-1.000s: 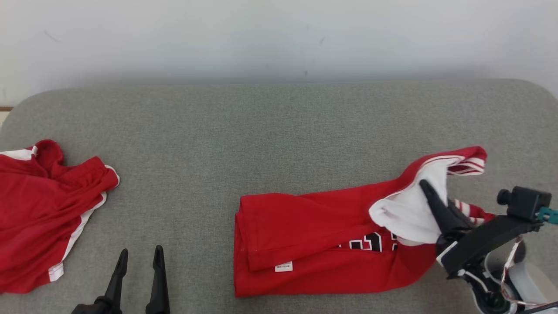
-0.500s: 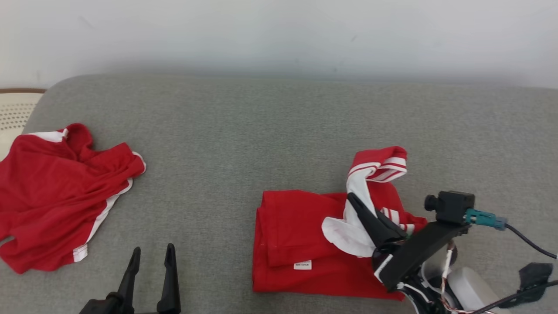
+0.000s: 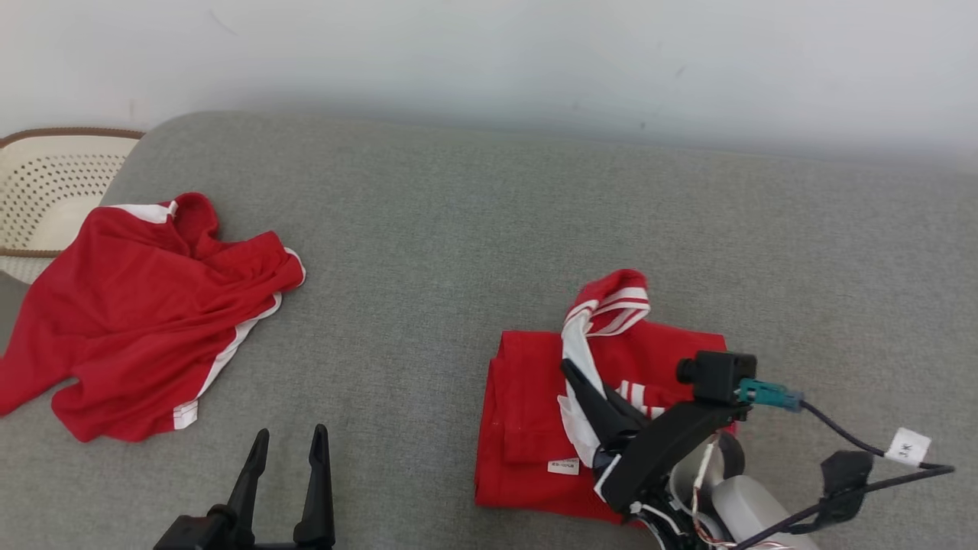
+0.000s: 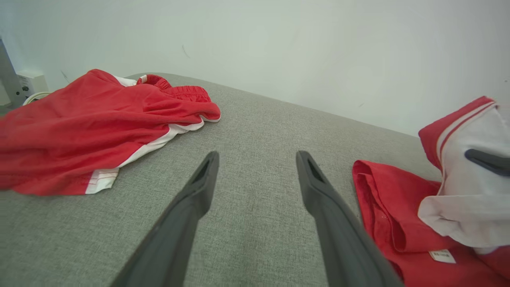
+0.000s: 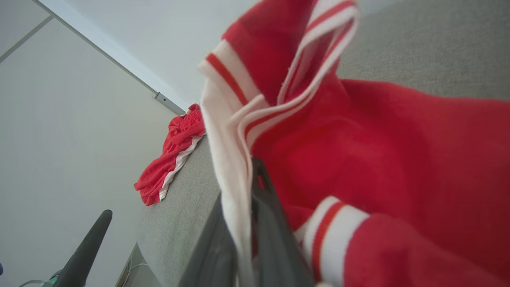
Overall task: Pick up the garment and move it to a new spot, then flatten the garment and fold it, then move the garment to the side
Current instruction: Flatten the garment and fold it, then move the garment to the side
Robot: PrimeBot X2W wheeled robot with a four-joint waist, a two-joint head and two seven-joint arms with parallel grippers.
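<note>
The garment (image 3: 527,397) is a red jersey with white and red striped trim, lying partly folded on the grey cushion (image 3: 458,229) at the centre right. My right gripper (image 3: 569,370) is shut on its white-lined striped edge, holding that end raised over the folded body. The right wrist view shows the white trim pinched between the fingers (image 5: 251,163) and the red garment (image 5: 378,139) beyond. My left gripper (image 3: 290,432) stands open and empty at the lower left, apart from the garment (image 4: 382,199); its fingers (image 4: 258,155) hover over bare cushion.
A second red piece with white side stripes (image 3: 145,305) lies crumpled at the left of the cushion, seen too in the left wrist view (image 4: 79,127). A pale perforated basket (image 3: 46,176) stands beyond the cushion's left end. A white wall runs behind.
The head camera has turned left, shifting the whole picture right. My right gripper has carried the garment's striped end leftwards over its body, so it lies much shorter. The left gripper stays open.
</note>
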